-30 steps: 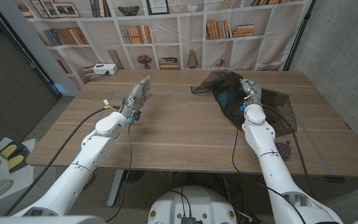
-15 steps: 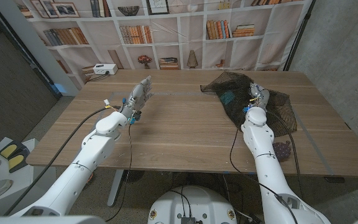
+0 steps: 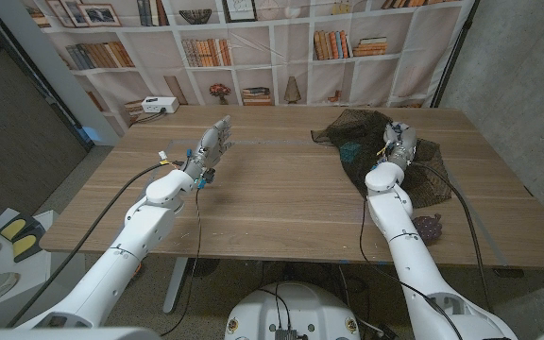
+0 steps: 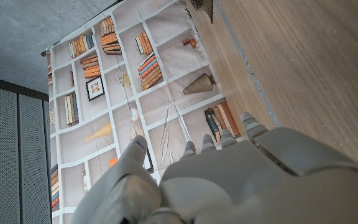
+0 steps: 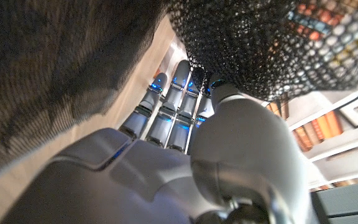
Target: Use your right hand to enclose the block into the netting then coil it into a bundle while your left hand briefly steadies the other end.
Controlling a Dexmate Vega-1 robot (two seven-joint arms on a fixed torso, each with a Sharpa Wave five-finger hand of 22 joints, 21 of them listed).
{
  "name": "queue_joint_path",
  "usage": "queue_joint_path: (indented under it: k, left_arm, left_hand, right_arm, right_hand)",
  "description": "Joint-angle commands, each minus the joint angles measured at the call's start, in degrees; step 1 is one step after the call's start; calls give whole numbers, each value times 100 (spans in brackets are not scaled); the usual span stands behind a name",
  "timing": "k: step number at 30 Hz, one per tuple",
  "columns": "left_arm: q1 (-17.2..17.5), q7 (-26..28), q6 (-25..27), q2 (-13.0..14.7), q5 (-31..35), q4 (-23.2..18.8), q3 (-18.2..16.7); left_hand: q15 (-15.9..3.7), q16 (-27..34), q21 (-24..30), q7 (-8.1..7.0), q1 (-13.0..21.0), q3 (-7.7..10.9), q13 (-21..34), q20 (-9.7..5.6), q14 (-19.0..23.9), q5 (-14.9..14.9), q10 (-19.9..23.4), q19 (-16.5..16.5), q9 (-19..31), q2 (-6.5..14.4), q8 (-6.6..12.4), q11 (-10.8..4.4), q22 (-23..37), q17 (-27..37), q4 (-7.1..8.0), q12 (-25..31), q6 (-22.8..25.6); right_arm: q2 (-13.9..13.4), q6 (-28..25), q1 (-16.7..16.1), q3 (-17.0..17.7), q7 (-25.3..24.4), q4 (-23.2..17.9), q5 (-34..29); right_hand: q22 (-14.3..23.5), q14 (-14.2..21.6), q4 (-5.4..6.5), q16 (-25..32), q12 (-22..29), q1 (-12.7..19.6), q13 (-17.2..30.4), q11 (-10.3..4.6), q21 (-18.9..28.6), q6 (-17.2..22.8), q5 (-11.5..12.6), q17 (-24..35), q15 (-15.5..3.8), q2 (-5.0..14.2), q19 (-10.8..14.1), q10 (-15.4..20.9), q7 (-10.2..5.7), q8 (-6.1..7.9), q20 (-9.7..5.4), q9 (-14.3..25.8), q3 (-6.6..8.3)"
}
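The dark netting (image 3: pixel 371 161) lies in a heap at the table's far right. A teal block (image 3: pixel 348 151) shows through the mesh near the heap's left side. My right hand (image 3: pixel 399 142) reaches into the netting from the near side. In the right wrist view its fingers (image 5: pixel 166 106) stretch up under the mesh (image 5: pixel 253 43), which drapes over the fingertips and thumb and looks pinched there. My left hand (image 3: pixel 211 142) is raised over the table's far left part, well away from the netting, its fingers apart and holding nothing. The left wrist view shows the palm side of that hand (image 4: pixel 229 180).
A white box (image 3: pixel 152 106) stands at the table's far left corner. A small dark purple object (image 3: pixel 430 227) lies near the front right edge beside my right arm. Bare wood (image 3: pixel 272 198) spans the space between the arms. A bookshelf backdrop stands behind the table.
My right hand has moved to the right and slightly farther away, and the netting has gone with it, its left corner drawing in rightward. The left arm has not moved.
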Motion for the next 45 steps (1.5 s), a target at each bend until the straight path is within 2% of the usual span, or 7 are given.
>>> queue_joint_path:
  k: [1,10,18,31,38,44,45]
  left_arm:
    - [-17,-93,-81,-10,-34,58,5]
    - [-34,-163,-116,-35,-98,125,-4]
    - [-116,-246,-159,-51,-98,230,28]
    - [-156,-336,-283,-59,-77,330,44]
    - [-148,-327,-291,-58,-72,334,34]
    - [-161,-347,-295,-45,-62,349,38]
    - [-167,-352,-304,-43,-53,357,42]
  left_hand:
    - [-39,-6,42,-43,45,-13,25,-10,-89,50,-318,10,33,-23,16,16,16,22,6,-1,-326]
    - [-48,0,47,-42,44,-18,25,9,-67,48,-322,25,33,-29,19,20,16,21,4,-1,-316]
    - [-50,0,45,-45,44,-23,26,18,-59,47,-327,19,33,-34,24,28,17,21,2,-2,-301]
    - [-42,-9,41,-48,44,-36,26,23,-73,43,-371,12,33,-55,24,16,16,20,-5,-17,-289]
    - [-50,-11,37,-54,53,-44,27,29,-74,41,-394,3,33,-77,18,7,15,19,-20,-23,-302]
    - [-52,-13,32,-60,67,-55,27,29,-74,38,-413,-6,33,-108,15,-7,14,17,-42,-27,-312]
    - [-54,-14,32,-59,70,-57,27,29,-77,38,-416,-6,33,-114,14,-9,13,17,-47,-27,-313]
  right_arm:
    - [-478,-1518,310,-776,-1114,594,-2370]
    - [-771,-2762,467,-1250,-1100,808,-3234]
    - [-1082,-4061,668,-1955,-154,941,-4057]
    - [-1429,-5956,1435,-3273,2829,1111,-5158]
    - [-1924,-6117,1750,-3936,4537,922,-5570]
    - [-2380,-5933,1989,-4354,6071,658,-5840]
    - [-2392,-5930,2004,-4384,6138,667,-5871]
  right_hand:
    - [33,-37,5,-27,-85,61,-43,-12,51,266,64,-16,-549,35,-50,-85,-63,815,2,307,-10]
    - [42,-31,-8,-56,-214,39,-163,-49,123,350,90,-41,-593,-31,-7,-77,-147,823,-15,207,-19]
    - [43,43,-43,-134,-290,19,-302,-79,204,431,127,-140,-626,-125,38,116,-179,808,29,78,-7]
    - [12,-187,-162,-515,-740,12,-612,-143,267,60,164,-407,-614,-290,-152,-194,-471,502,134,-221,83]
    - [-20,-436,-158,-734,-986,-99,-741,-188,233,-67,174,-517,-623,-384,-359,-421,-545,418,183,-301,73]
    - [-53,-467,-185,-893,-1029,-115,-878,-257,301,328,214,-622,-639,-369,-322,-91,-492,665,127,-232,154]
    - [-63,-627,-161,-1028,-1211,-208,-953,-184,328,-146,221,-654,-583,-401,-353,-351,-576,434,146,-318,146]
